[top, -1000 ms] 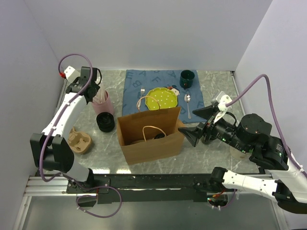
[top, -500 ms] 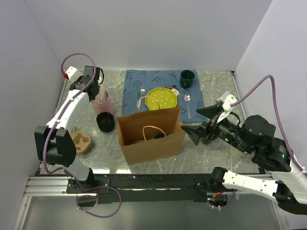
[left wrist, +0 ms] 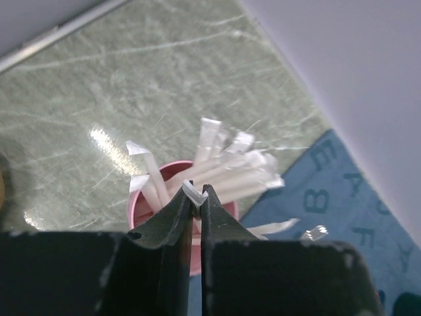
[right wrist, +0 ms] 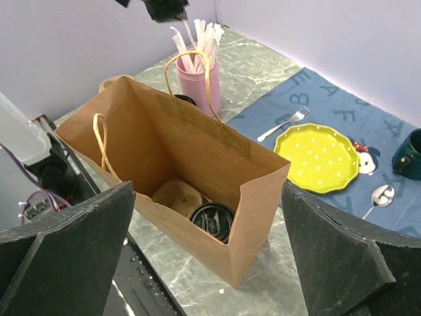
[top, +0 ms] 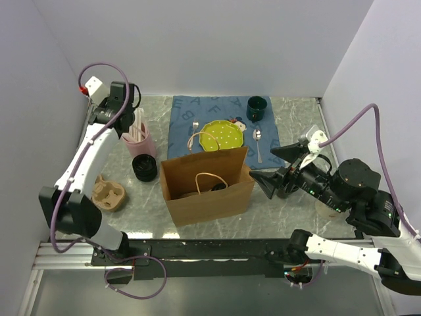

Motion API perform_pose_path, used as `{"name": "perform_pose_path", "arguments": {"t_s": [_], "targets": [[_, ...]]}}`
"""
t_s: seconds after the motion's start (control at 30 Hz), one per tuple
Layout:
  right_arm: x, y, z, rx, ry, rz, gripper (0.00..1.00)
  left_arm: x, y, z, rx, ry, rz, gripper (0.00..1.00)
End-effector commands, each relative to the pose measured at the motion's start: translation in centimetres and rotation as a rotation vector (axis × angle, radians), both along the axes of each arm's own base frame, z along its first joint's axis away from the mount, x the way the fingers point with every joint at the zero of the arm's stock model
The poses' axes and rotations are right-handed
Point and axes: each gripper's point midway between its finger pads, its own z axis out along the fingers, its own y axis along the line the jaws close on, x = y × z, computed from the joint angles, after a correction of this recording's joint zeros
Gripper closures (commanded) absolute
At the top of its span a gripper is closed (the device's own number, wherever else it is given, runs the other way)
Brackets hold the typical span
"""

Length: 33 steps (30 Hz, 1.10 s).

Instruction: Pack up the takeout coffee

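My left gripper (left wrist: 195, 205) hangs over the pink cup (left wrist: 135, 201) at the far left. Its jaws are pinched shut on the tip of one wrapped straw (left wrist: 193, 190), gripped at the very top, I judge, so it can lift clear of the others. The coffee (right wrist: 211, 221) sits lidded at the bottom of the paper bag (right wrist: 197, 148), beside something tan (right wrist: 176, 196). My right gripper (top: 264, 166) hovers just right of the bag, jaws spread wide and holding nothing, probably placed to steady it.

Lab test cell: blank white walls (top: 197, 46), marble tabletop (top: 283, 212)
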Motion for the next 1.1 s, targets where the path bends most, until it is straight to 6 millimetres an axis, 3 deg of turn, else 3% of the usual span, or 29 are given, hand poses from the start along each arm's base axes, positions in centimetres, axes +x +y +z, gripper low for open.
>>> {"name": "perform_pose_path", "arguments": {"t_s": [0.0,0.23,0.57,0.67,0.73,0.8,0.9,0.93,0.97,1.03,1.07], "targets": [[0.2,-0.4,1.7,0.049,-0.051,-0.017,0.00,-2.6,0.5,7.3,0.051,-0.130,0.004,0.91],[-0.1,-0.4,1.5,0.029,-0.030,-0.002,0.00,-6.6,0.1,11.3,-0.010,-0.228,-0.046,0.90],[-0.2,-0.6,1.8,0.039,-0.063,0.001,0.00,-12.8,-3.3,25.3,-0.046,-0.576,-0.383,0.90],[-0.2,-0.6,1.9,0.043,-0.066,0.003,0.00,-14.9,-4.8,28.1,-0.061,-0.634,-0.502,0.89],[-0.1,-0.5,1.9,0.041,-0.064,0.003,0.00,-16.8,-7.0,29.7,-0.069,-0.674,-0.659,0.89],[-0.1,-0.6,1.9,0.038,-0.063,-0.002,0.00,-19.2,-9.3,30.7,-0.105,-0.709,-0.814,0.87],[-0.2,-0.9,1.8,0.036,-0.062,-0.005,0.00,-22.8,-11.0,31.6,-0.172,-0.763,-0.940,0.87],[-0.3,-1.1,1.8,0.038,-0.067,-0.006,0.00,-23.6,-12.0,31.1,-0.203,-0.755,-1.004,0.87],[-0.3,-1.2,1.7,0.035,-0.068,-0.008,0.00,-25.3,-12.0,31.8,-0.215,-0.795,-1.019,0.87],[-0.4,-1.5,1.6,0.037,-0.068,-0.013,0.00,-26.2,-12.4,31.1,-0.292,-0.800,-1.032,0.87],[-0.4,-1.5,1.4,0.030,-0.064,-0.014,0.00,-27.7,-12.3,31.4,-0.302,-0.834,-1.045,0.87]]}}
